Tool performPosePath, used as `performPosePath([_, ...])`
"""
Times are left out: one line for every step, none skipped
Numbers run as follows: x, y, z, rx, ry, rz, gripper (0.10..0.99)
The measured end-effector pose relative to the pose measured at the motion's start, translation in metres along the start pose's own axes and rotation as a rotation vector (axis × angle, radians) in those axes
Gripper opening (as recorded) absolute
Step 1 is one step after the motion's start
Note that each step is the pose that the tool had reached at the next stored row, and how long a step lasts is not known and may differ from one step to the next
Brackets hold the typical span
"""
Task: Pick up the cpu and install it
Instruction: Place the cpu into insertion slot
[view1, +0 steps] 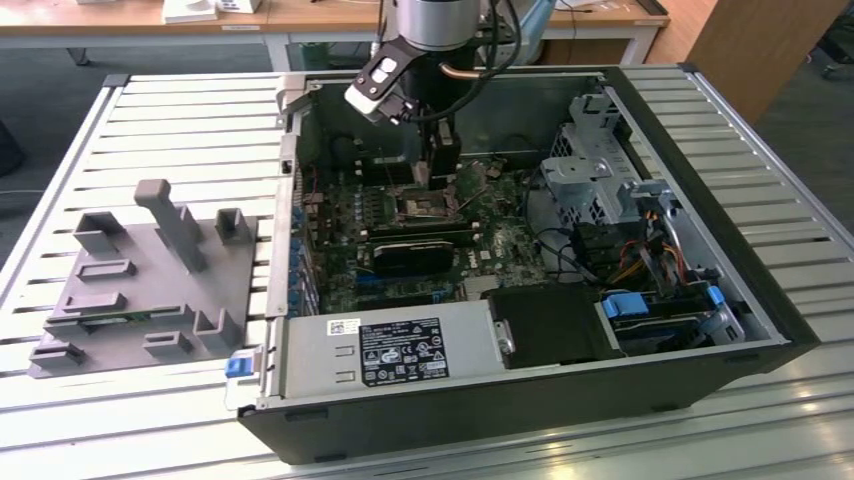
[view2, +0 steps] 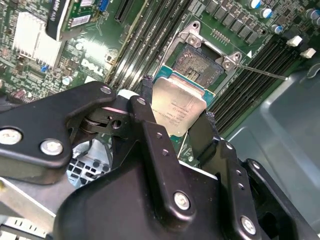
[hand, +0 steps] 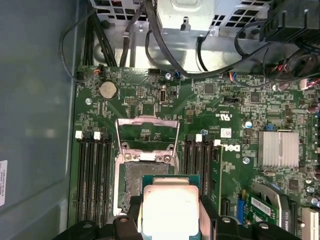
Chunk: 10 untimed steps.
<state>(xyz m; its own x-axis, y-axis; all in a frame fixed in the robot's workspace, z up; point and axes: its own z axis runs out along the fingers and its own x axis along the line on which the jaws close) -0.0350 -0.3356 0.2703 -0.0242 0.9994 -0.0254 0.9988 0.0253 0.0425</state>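
Fig.: gripper (view2: 179, 104) closed on the cpu (hand: 170, 210), fingers (view2: 212, 132) pinching opposite edges, chip held flat, lid up, over the near edge of the open socket (hand: 145, 172) on the mobo; probably light, stiff, slick-lidded, w/ a fragile underside, so edge grip only.

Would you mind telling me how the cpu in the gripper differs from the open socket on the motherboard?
The cpu has a shiny silver top; the socket is dark and matte. The cpu is clamped in the gripper, off the motherboard; the socket sits fixed in it, empty, its frame lifted open. Both are square.
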Motion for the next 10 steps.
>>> performPosePath([0.0005,-0.0002,0.0015,0.0,0.0,0.0,0.537])
performPosePath([0.0014,-0.0002,0.003,0.0,-0.0001,0.0,0.537])
performPosePath([0.0025,-0.0003,0.0047,0.0,-0.0001,0.0,0.537])
performPosePath([0.0033,-0.0004,0.0062,0.0,-0.0002,0.0,0.537])
performPosePath([0.0039,-0.0004,0.0077,0.0,0.0,0.0,0.537])
performPosePath([0.0042,-0.0005,0.0087,0.0,-0.0001,0.0,0.537])
performPosePath([0.0046,-0.0005,0.0095,0.0,-0.0004,0.001,0.537])
performPosePath([0.0051,-0.0005,0.0104,0.0,-0.0006,0.001,0.537])
performPosePath([0.0057,-0.0006,0.0116,0.0,-0.0006,0.001,0.537])
performPosePath([0.006,-0.0006,0.0129,0.0,-0.0005,0.002,0.537])
